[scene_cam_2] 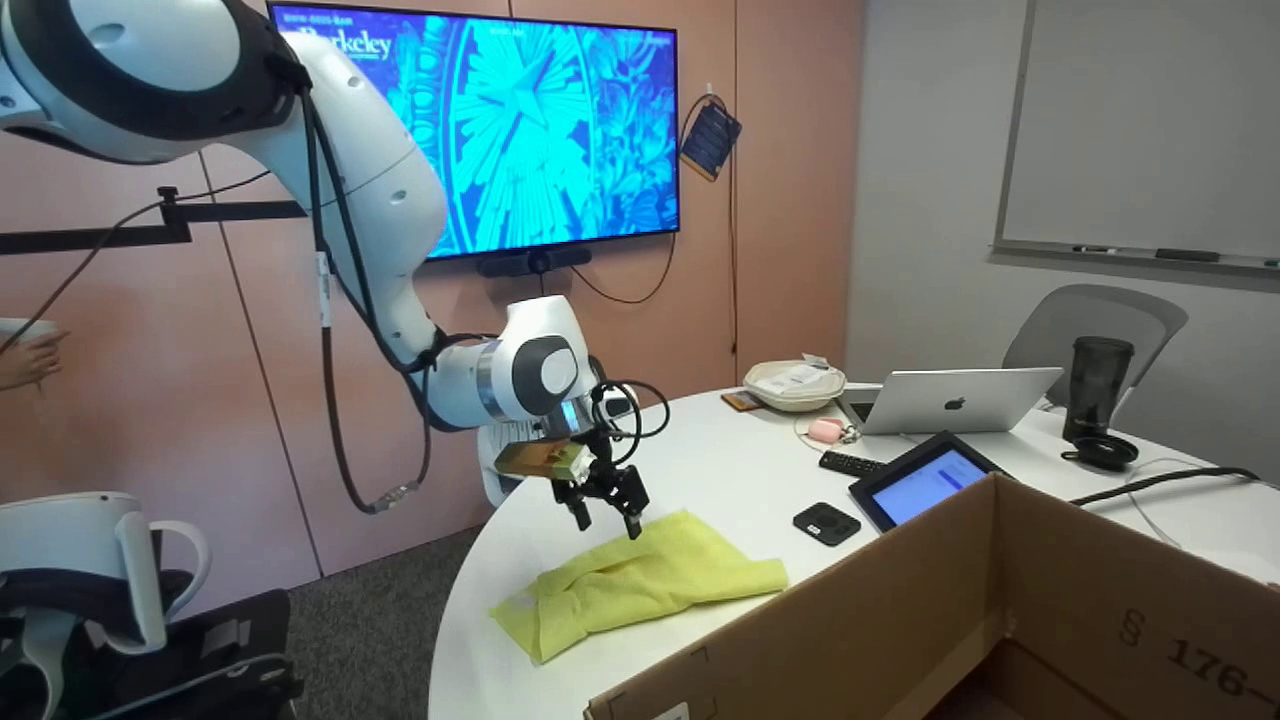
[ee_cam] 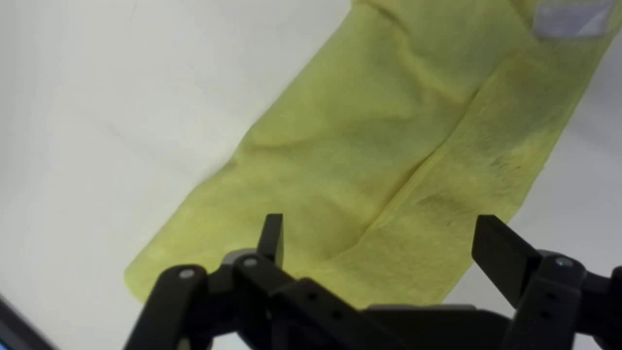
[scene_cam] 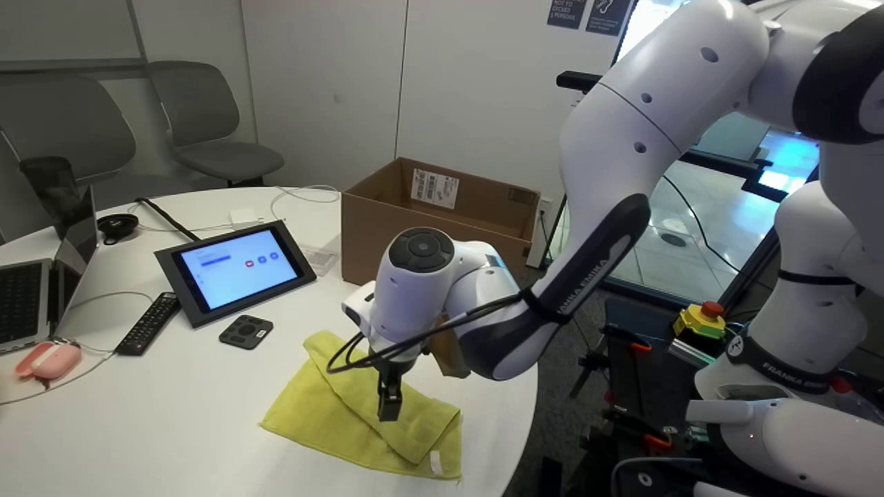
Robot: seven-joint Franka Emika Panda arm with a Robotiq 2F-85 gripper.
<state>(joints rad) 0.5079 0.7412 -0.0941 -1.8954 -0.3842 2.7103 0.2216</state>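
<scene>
Yellow-green cloth [scene_cam_2: 650, 590] lies on the white table [scene_cam: 173, 428], partly folded over itself, pale tag [scene_cam: 436, 462] at one end. Gripper [ee_cam: 378, 233] hangs above the cloth, pointing down at it; fingers [ee_cam: 273, 238] spread apart, with cloth visible between them in the wrist view. Near the cloth, resting on the table: flat black device [scene_cam: 246, 332]. Farther from the cloth, past that device: tablet [scene_cam: 238, 268], tilted up, screen lit, in both exterior views. Slim black remote [scene_cam: 147, 324]: also farther from the cloth than the device. Cardboard box [scene_cam: 366, 238]: open-topped, near the cloth, apart from it with table showing between. Well apart from the cloth: pink case [scene_cam: 59, 360], laptop [scene_cam_2: 950, 400] standing open, dark tumbler [scene_cam_2: 1097, 385]. Off the table, away from the cloth: wall screen [scene_cam_2: 560, 130], lit blue.
</scene>
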